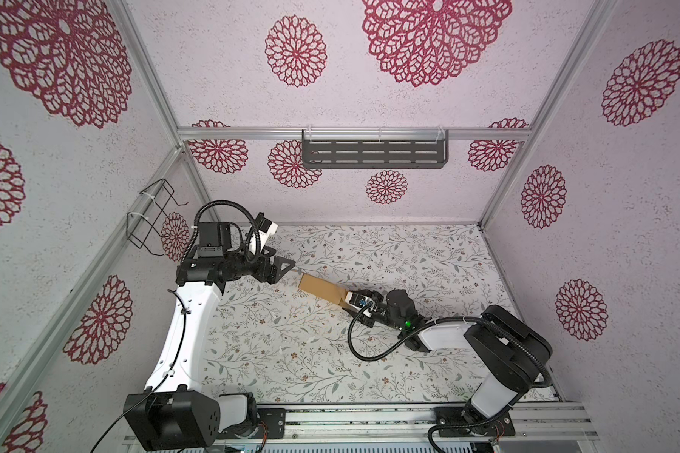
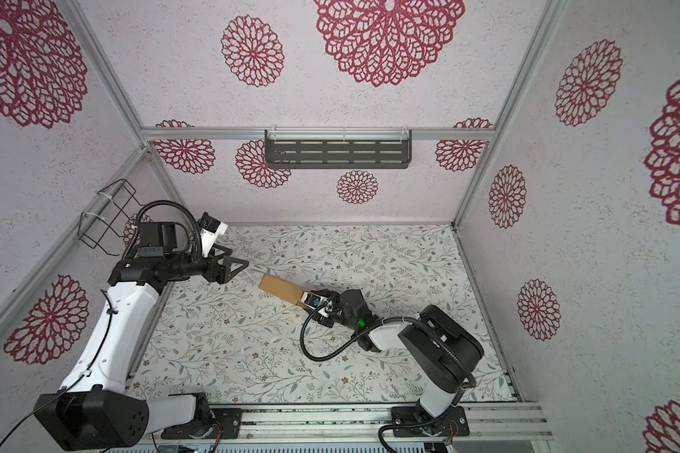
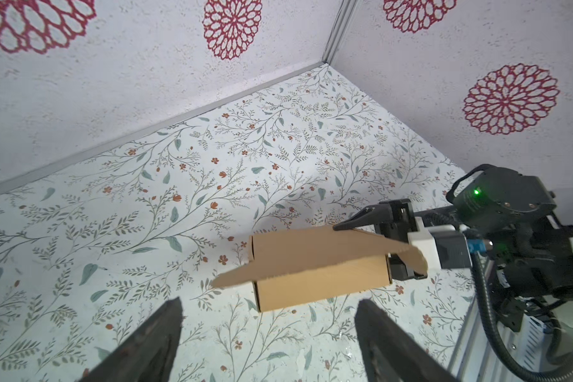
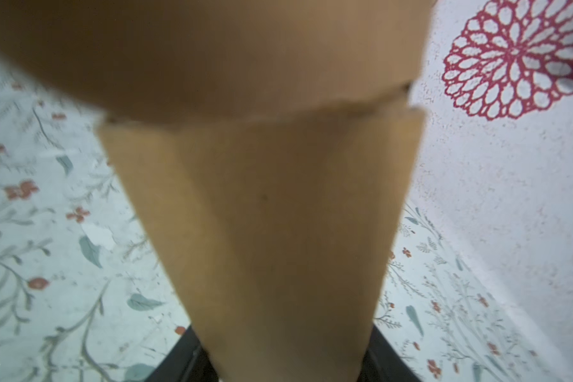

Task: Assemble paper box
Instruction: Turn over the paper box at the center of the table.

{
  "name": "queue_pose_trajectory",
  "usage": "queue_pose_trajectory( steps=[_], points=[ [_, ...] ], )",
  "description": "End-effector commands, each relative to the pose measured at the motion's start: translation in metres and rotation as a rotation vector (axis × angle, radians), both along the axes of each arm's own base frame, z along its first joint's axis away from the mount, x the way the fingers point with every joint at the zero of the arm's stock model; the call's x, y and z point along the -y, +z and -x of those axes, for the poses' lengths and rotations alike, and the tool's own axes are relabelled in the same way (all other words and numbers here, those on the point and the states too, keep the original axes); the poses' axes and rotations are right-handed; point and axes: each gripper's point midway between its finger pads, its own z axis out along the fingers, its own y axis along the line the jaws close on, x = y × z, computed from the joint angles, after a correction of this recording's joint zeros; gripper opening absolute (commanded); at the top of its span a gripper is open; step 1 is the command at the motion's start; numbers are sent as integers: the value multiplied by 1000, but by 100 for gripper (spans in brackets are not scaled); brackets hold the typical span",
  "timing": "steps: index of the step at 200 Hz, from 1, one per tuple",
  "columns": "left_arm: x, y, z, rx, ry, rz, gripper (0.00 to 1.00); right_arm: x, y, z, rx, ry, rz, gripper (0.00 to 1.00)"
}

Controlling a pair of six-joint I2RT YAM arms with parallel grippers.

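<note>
So the right fingers are clamped on one end of the box, one on the back side and one on the front, so that side's got it. The box is out over the middle of the counter, folded into a long tube, with a flap sticking out at the free end. It's lifted clear of the counter. My left fingers are spread wide, holding nothing, just short of that free end.

White shells and black joint housings on left arm and right arm; ribbed black cable; green light; black left claw.
</note>
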Motion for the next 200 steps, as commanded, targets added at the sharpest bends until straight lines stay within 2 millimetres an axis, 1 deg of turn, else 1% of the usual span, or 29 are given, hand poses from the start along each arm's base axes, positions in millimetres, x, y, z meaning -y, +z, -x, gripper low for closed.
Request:
queue_pose_trajectory(
  steps=[1, 20, 37, 56, 74, 89, 114, 161, 181, 200],
  points=[
    [-1, -9, 8, -25, -19, 42, 86, -2, 43, 10, -105, 54, -289, 53],
    [-5, -17, 7, -39, -5, 64, 86, 5, 38, 11, -189, 64, -370, 53],
    [-8, -22, 6, -45, 8, 81, 86, 8, 33, 14, -226, 69, -414, 53],
    [-10, -28, 5, -55, 15, 107, 86, 7, 24, 14, -254, 72, -425, 53],
    [-6, -36, 8, -67, -4, 139, 86, 6, 16, 15, -271, 74, -428, 53],
    [-4, -43, 8, -74, -11, 153, 86, 5, 10, 15, -277, 73, -417, 53],
    [-4, -58, 7, -87, -10, 153, 86, 1, -8, 18, -284, 78, -365, 54],
    [-5, -75, 2, -109, -6, 145, 87, 0, -33, 22, -263, 81, -284, 57],
    [0, -79, -1, -119, -24, 127, 87, 0, -40, 24, -261, 92, -252, 57],
    [14, -80, 0, -117, -108, 45, 87, 0, -45, 25, -254, 101, -220, 58]
  ],
)
